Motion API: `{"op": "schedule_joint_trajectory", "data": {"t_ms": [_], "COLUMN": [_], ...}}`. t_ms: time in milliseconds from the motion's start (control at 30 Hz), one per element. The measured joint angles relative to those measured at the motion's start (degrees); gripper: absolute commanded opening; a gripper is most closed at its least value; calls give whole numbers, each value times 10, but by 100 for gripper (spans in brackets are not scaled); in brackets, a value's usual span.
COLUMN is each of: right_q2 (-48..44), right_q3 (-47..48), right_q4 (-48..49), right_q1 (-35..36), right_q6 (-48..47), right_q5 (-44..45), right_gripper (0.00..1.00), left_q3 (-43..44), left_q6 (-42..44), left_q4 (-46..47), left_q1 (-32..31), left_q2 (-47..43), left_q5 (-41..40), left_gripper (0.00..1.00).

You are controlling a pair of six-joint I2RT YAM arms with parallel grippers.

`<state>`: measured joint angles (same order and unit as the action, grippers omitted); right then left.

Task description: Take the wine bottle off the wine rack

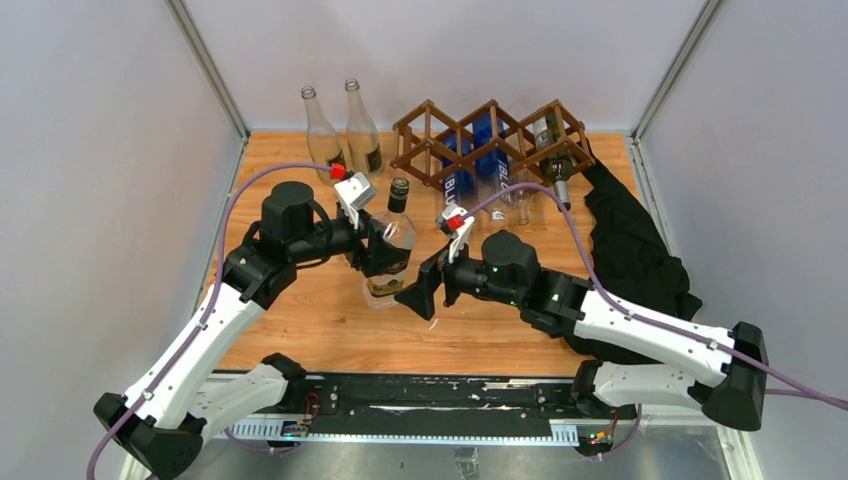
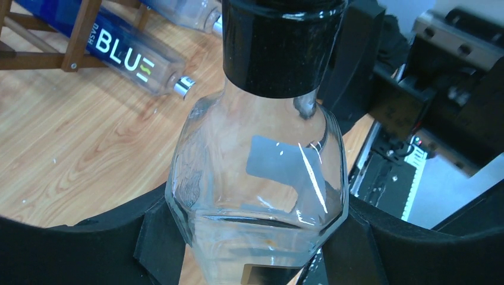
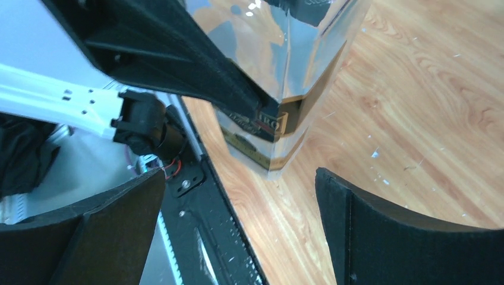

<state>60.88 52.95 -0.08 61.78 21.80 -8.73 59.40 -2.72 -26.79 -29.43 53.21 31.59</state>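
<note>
Nearest the lens in the overhead view lay the black mounting rail [image 1: 430, 408]. Above it, mid-frame, the left gripper [image 1: 385, 258] was clamped round the body of the wine bottle [image 1: 398, 215]. That bottle stood upright over the bare table [image 1: 300, 320], well clear of the wine rack [image 1: 462, 128] at upper centre. The right gripper [image 1: 432, 285], jaws wide, sat just beside the bottle's foot, holding nothing.

Over to the left wrist view: black fingers [image 2: 151, 237] pressed both sides of the clear glass, and a blue bottle [image 2: 131, 56] poked out of the rack at upper left.

Right wrist view: its fingers [image 3: 404, 237] were spread far apart and empty, with the bottle's base ahead at upper centre. That base was clear of the wood.

By the look of it, the lift-out was done, and handing over to the right gripper came next.
</note>
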Motion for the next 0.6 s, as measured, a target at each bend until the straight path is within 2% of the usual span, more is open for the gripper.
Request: {"op": "schedule_joint_trajectory", "data": {"t_ms": [400, 567, 600], "right_q2": [103, 160, 170], "right_q3": [1, 30, 38], "right_q4": [134, 149, 151], "right_q1": [112, 129, 129], "right_q6": [-72, -94, -97], "right_q5": [276, 365, 380], "right_gripper": [100, 100, 95], "left_q3": [6, 6, 6], "left_q6": [-61, -74, -76], "left_q4": [31, 31, 31], "left_q1": [4, 5, 5], "left_q2": [0, 0, 0], "left_q5": [-6, -15, -16], "left_gripper": [0, 0, 0]}}
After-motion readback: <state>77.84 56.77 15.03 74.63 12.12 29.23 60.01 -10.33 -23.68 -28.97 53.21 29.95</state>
